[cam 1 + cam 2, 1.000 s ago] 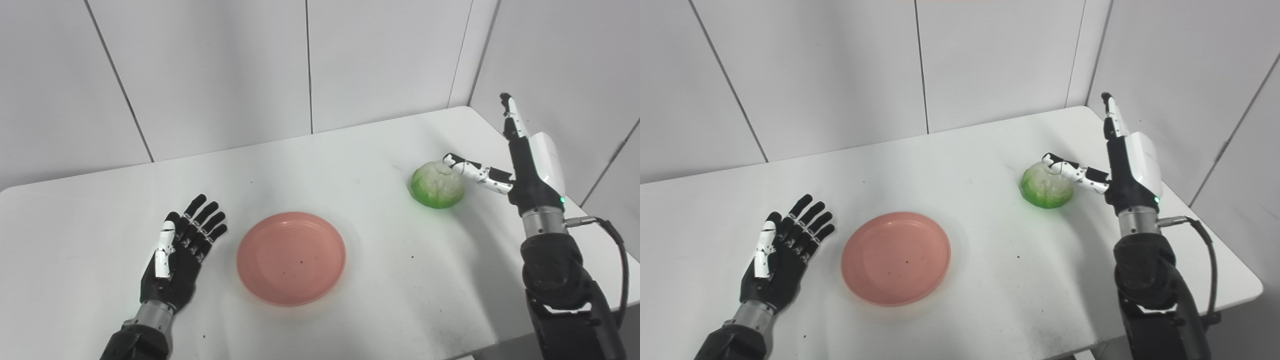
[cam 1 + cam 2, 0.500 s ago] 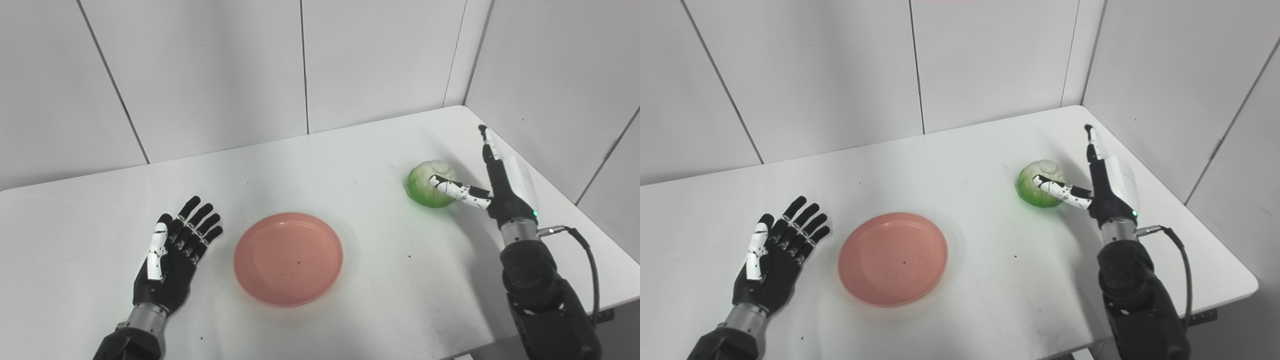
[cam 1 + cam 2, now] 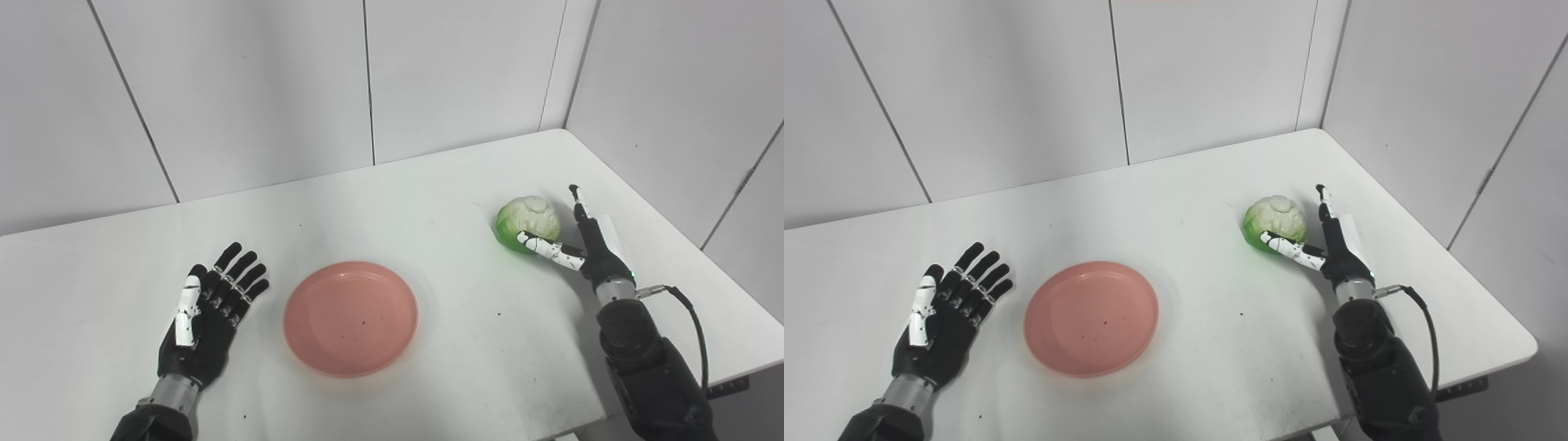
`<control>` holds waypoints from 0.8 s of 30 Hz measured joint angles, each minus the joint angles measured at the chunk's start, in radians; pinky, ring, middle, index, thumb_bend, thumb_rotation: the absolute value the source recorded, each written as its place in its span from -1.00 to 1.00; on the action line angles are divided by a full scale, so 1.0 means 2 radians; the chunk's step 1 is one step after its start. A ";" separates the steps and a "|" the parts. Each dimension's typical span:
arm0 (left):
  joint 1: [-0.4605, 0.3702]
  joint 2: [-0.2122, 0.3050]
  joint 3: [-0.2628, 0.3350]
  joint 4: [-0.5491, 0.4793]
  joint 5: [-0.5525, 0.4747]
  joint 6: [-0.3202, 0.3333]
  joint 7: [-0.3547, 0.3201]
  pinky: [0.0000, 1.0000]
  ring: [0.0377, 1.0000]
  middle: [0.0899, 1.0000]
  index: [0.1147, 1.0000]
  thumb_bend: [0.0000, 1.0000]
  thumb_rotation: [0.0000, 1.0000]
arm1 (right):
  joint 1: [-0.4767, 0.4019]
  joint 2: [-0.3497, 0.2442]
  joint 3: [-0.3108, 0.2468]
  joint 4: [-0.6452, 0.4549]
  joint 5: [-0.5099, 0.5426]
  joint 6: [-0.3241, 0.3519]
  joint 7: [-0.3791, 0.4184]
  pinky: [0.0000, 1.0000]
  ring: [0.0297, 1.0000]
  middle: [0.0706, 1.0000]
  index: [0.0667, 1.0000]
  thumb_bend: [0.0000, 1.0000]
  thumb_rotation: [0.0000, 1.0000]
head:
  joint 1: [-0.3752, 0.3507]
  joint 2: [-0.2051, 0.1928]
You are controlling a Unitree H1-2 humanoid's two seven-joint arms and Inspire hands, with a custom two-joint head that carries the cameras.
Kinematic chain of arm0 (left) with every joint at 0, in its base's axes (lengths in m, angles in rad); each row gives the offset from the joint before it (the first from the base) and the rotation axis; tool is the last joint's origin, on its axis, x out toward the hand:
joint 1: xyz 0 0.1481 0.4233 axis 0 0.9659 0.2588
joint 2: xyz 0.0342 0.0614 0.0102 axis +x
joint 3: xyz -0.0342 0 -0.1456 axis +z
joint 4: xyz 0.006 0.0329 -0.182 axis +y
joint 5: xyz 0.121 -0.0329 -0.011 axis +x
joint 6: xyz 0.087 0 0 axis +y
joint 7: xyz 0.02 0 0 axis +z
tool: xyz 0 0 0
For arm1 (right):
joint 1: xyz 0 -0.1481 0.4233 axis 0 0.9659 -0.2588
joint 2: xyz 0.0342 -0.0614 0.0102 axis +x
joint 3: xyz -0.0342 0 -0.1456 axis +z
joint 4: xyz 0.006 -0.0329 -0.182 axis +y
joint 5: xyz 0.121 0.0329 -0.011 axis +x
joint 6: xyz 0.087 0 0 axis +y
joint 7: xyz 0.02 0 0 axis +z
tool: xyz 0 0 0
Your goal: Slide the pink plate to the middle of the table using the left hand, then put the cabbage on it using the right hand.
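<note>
Currently we log the cabbage beside our open right hand, thumb touching; since before, that hand has come lower. Left hand open.

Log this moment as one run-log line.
plate: mid-table, bare | cabbage: on table, right | right hand: open, thumb at cabbage, no grip | left hand: open, beside plate

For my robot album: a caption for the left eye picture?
Right hand open beside cabbage, pink plate waiting mid-table.
</note>
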 measured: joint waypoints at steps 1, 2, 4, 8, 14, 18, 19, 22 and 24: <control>0.000 0.000 0.000 0.000 0.000 0.000 0.000 0.74 0.72 0.73 0.71 -0.20 1.00 | -0.003 0.000 0.002 0.005 0.000 -0.001 -0.002 0.77 0.92 0.98 1.00 1.00 0.21 | 0.001 0.001; 0.000 0.000 0.000 0.000 0.000 0.000 0.000 0.74 0.72 0.73 0.71 -0.20 1.00 | -0.006 0.000 0.004 0.009 0.000 -0.002 -0.005 0.77 0.91 0.97 1.00 1.00 0.21 | 0.001 0.001; 0.000 0.000 0.000 -0.001 0.000 0.000 0.000 0.75 0.72 0.73 0.71 -0.19 1.00 | -0.012 -0.001 0.007 0.017 0.000 -0.004 -0.008 0.75 0.90 0.95 1.00 1.00 0.20 | 0.001 0.002; 0.000 0.000 0.000 -0.001 0.000 0.000 0.000 0.75 0.72 0.72 0.70 -0.20 1.00 | -0.020 -0.001 0.009 0.026 0.005 -0.005 -0.016 0.78 0.92 0.97 1.00 1.00 0.18 | 0.001 0.002; 0.001 0.000 0.000 -0.001 0.000 0.000 0.001 0.75 0.72 0.73 0.71 -0.21 1.00 | -0.022 -0.001 0.008 0.037 0.025 -0.017 -0.020 0.90 0.98 0.99 1.00 1.00 0.12 | 0.001 0.004; 0.001 0.001 -0.002 -0.001 0.002 0.000 0.001 0.74 0.72 0.72 0.70 -0.21 1.00 | -0.022 -0.001 0.008 0.037 0.032 -0.028 -0.020 0.93 1.00 1.00 1.00 1.00 0.10 | 0.001 0.004; 0.001 0.002 -0.002 -0.001 0.002 0.000 0.001 0.74 0.72 0.72 0.70 -0.21 1.00 | -0.022 -0.001 0.008 0.037 0.037 -0.029 -0.020 0.93 1.00 1.00 1.00 1.00 0.10 | 0.001 0.004; 0.001 0.003 -0.002 -0.001 0.002 0.000 0.001 0.74 0.72 0.72 0.70 -0.22 1.00 | -0.022 -0.001 0.008 0.037 0.046 -0.030 -0.019 0.93 1.00 1.00 1.00 1.00 0.11 | 0.001 0.004; 0.001 0.003 -0.002 -0.002 0.002 0.000 0.001 0.74 0.72 0.72 0.70 -0.22 1.00 | -0.022 -0.002 0.008 0.036 0.047 -0.030 -0.019 0.93 1.00 1.00 1.00 1.00 0.12 | 0.002 0.005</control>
